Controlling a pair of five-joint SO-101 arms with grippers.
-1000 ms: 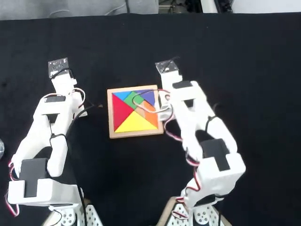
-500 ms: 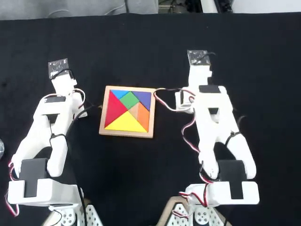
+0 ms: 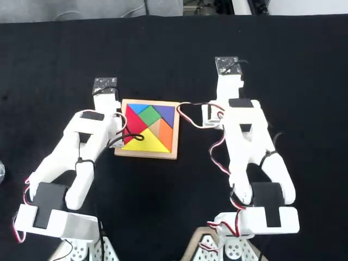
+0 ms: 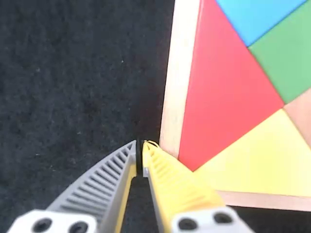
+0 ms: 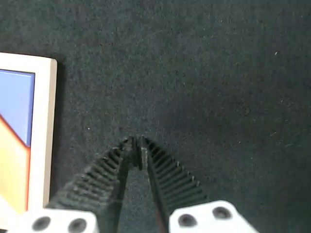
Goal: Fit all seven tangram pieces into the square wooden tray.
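Observation:
The square wooden tray [image 3: 144, 155] lies between the two arms. Flat inside it are red [image 3: 132, 125], yellow [image 3: 145, 143], blue [image 3: 135, 108], green [image 3: 148, 115], purple [image 3: 166, 113], orange [image 3: 166, 133] and tan [image 3: 156, 128] pieces. My left arm [image 3: 89, 130] leans over the tray's left side. My left gripper [image 4: 143, 145] is shut with nothing in it, its tip right against the rim [image 4: 175, 73] beside the red piece [image 4: 223, 87] and the yellow piece [image 4: 262, 160]. My right gripper [image 5: 137, 143] is shut and empty over black cloth, a short way off the tray's right rim [image 5: 41, 121].
Black cloth [image 3: 179, 60] covers the whole table. My right arm [image 3: 242, 125] stands right of the tray, with red and white cables [image 3: 190, 111] looping toward the tray's right edge. A grey band [image 3: 81, 8] runs along the far edge.
The right arm came off the tray and swung away to the right; the tray shifted left and turned slightly. Then the left arm swung right, up to the tray's left edge.

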